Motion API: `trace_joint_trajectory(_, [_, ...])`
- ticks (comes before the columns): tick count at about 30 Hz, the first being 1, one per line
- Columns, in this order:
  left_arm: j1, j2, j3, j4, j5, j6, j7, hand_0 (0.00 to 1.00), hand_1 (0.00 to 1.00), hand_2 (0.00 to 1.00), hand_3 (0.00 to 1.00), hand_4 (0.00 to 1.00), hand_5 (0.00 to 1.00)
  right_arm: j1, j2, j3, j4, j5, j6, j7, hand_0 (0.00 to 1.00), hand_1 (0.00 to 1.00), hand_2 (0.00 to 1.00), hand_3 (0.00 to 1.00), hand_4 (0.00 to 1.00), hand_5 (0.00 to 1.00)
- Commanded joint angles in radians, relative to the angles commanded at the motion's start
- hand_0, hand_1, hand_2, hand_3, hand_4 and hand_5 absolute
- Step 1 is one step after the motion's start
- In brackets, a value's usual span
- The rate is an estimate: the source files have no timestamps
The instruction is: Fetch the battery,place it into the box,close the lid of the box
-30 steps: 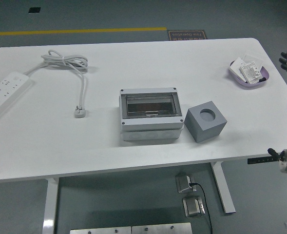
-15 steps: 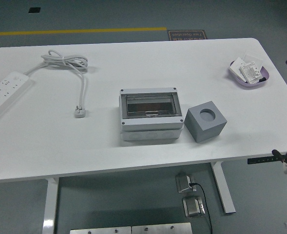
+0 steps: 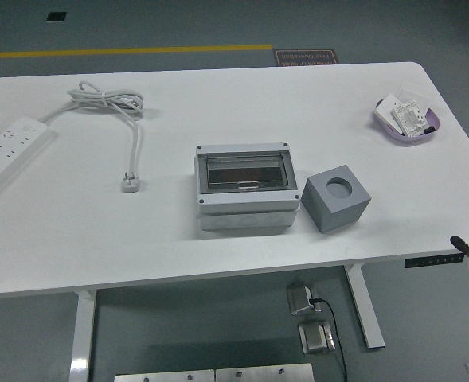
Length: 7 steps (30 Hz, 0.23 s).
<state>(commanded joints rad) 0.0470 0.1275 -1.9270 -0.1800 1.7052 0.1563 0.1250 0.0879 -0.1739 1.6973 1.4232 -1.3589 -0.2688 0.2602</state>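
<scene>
A lab or workshop: a white standing desk (image 3: 218, 95) on a grey industrial floor (image 3: 178, 24) with a yellow line (image 3: 123, 52), power strip (image 3: 7, 147) and electrical enclosure (image 3: 246, 187).

Only one camera here, the head view, and it's sitting high on the robot's side, looking forward and down over the white table (image 3: 75, 223), with the near edge running across the lower part and grey floor showing beyond the far edge. It's hanging far enough back that nearly the whole tabletop is fitting in, from the power strip (image 3: 7, 153) at the left edge to the purple tray (image 3: 381, 123) at the far right, plus the table legs (image 3: 83, 334) underneath. There's no second view sharing any of it.
</scene>
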Motion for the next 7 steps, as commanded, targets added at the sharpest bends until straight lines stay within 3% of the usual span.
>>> trace_joint_trajectory(7, [0.012, -0.012, -0.015, 0.0, 0.016, 0.029, 0.027, 0.843, 0.696, 0.549, 0.61, 0.666, 0.265, -0.007, -0.006, -0.01, -0.005, 0.005, -0.012, 0.011, 0.785, 0.731, 0.746, 0.752, 0.886, 0.82])
